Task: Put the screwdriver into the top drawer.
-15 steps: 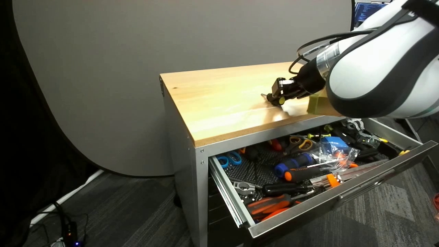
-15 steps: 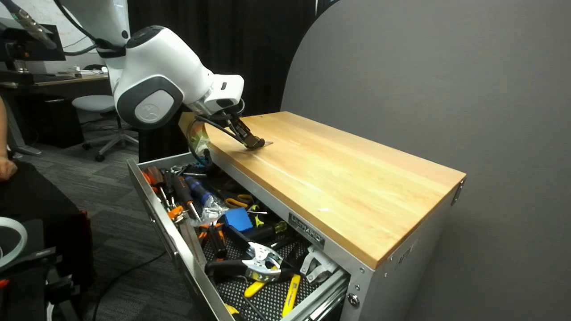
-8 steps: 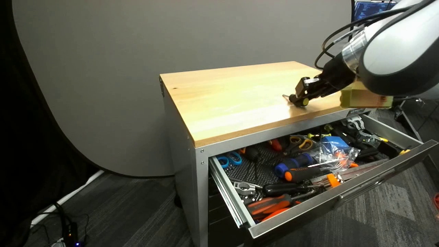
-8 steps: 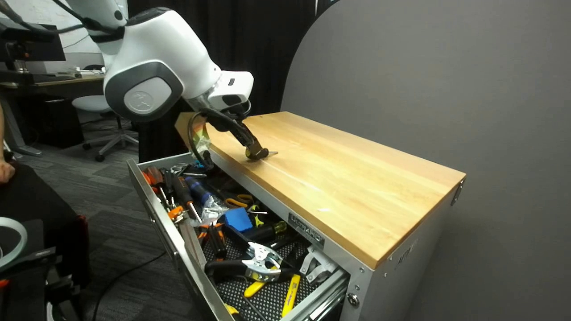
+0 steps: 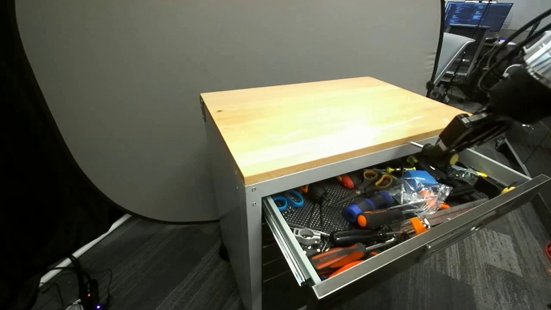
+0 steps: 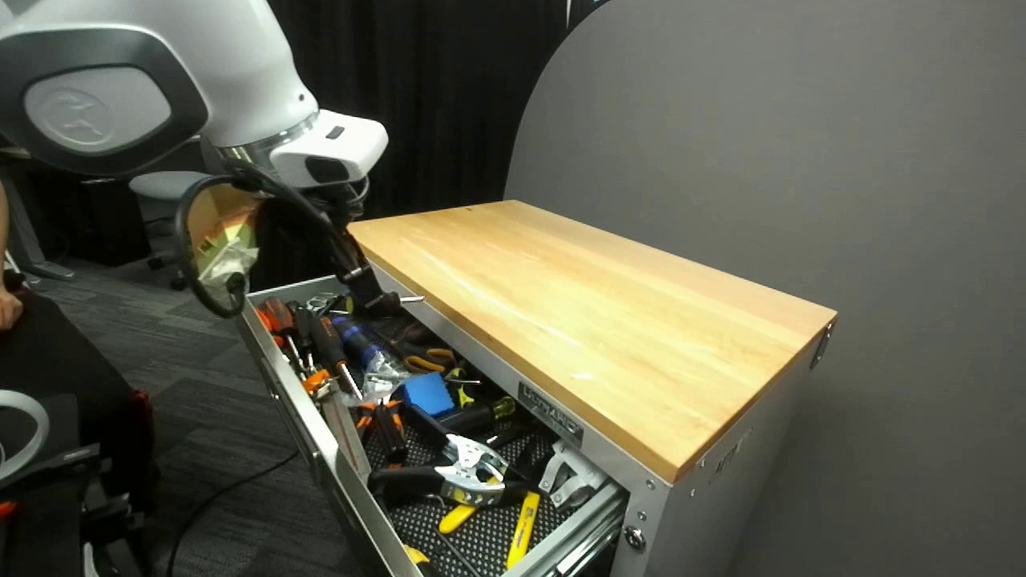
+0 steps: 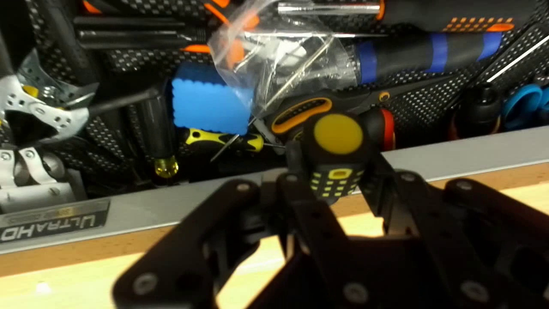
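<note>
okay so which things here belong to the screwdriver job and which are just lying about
For the job:
yellow-ended screwdriver
hand, gripping it
top drawer, pulled open

Just lying about in the drawer:
blue block
clear plastic bag
orange-looped scissors
silver clamp

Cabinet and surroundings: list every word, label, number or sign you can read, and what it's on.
"ULTRAHD": nameplate on the front of the cabinet, upside down in the wrist view; the smaller line is blurred.
Too small or blurred to read: marking on the cabinet's side, text on the monitor, print on a yellow handle.
</note>
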Available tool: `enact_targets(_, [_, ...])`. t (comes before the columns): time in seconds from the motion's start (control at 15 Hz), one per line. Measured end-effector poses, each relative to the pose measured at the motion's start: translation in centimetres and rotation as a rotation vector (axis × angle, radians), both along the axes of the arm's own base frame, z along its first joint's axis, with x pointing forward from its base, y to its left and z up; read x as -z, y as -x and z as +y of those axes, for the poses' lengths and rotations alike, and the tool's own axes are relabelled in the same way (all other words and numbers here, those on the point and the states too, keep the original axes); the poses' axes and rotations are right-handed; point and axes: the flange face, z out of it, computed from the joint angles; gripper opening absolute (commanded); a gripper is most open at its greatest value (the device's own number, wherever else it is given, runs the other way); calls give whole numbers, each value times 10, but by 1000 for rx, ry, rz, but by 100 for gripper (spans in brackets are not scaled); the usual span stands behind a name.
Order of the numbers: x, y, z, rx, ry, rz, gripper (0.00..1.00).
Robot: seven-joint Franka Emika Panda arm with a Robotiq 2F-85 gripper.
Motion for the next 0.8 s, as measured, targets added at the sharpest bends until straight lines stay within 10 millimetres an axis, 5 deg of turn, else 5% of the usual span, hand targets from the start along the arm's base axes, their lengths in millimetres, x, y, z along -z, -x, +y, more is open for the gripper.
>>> enact_targets(0.27, [-6, 7, -2, -10, -16, 1, 15])
enact_targets(0.6, [3, 14, 19, -58, -27, 20, 16])
enact_targets(0.67, [6, 16, 24, -68, -29, 28, 59])
enact_targets(0.8, [13, 19, 32, -86, -30, 41, 67])
